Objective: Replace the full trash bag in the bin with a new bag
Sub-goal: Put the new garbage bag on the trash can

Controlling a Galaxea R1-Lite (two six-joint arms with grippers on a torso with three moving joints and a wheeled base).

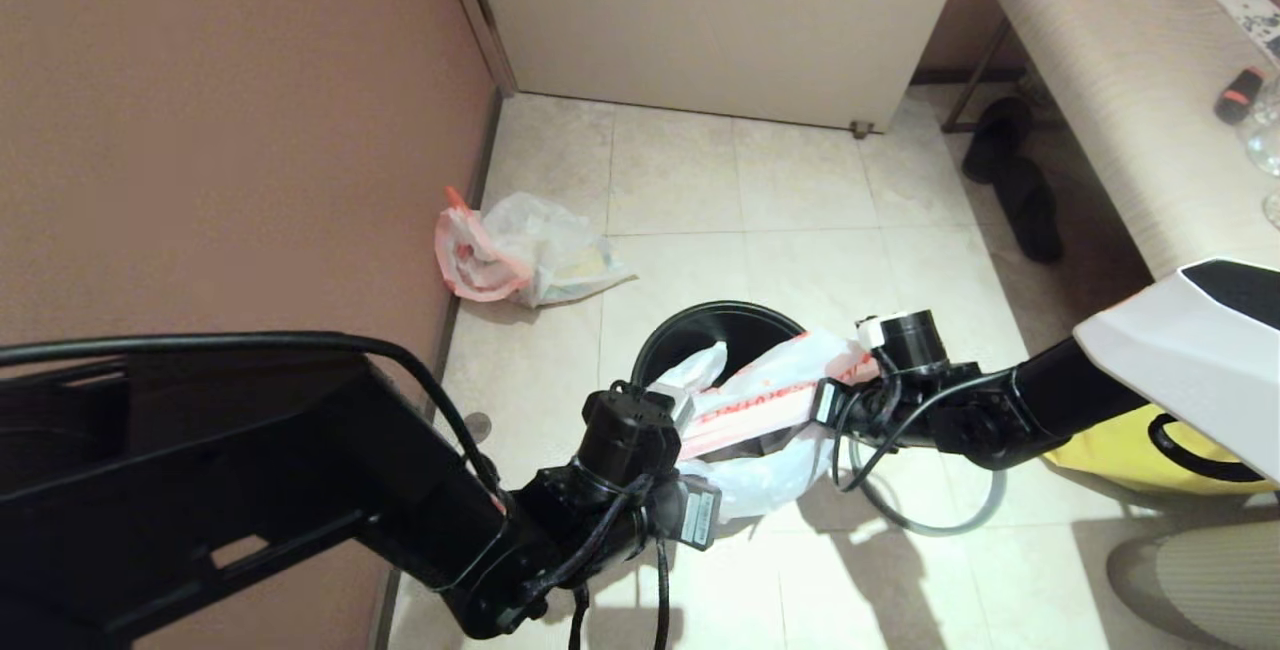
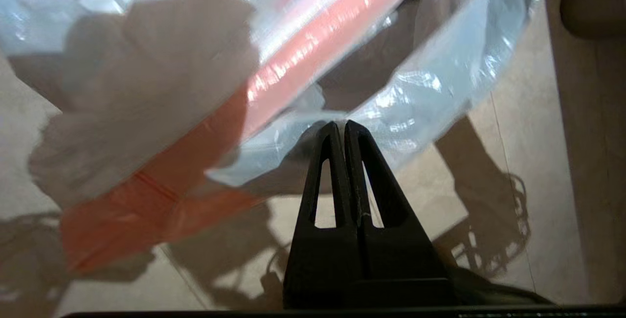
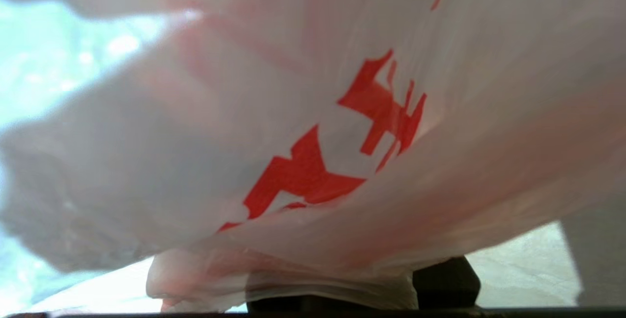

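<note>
The new bag (image 1: 770,400), thin white plastic with red print and a pink-red band, hangs stretched between my two grippers above the open mouth of the black bin (image 1: 700,320). My left gripper (image 2: 341,124) is shut, its tips pinching the bag's near edge (image 2: 401,107). From the other side my right gripper (image 1: 832,400) is shut on bunched plastic of the same bag (image 3: 313,171), which drapes over it so only one dark finger (image 3: 445,283) shows. The full trash bag (image 1: 520,255) lies lumpy on the floor by the left wall, apart from the bin.
A loose grey ring (image 1: 940,525) lies on the tiles right of the bin. A yellow bag (image 1: 1120,455) sits under my right arm. Black slippers (image 1: 1020,190) lie beside a pale bench (image 1: 1120,80). A brown wall (image 1: 220,130) stands at the left, a door (image 1: 720,20) behind.
</note>
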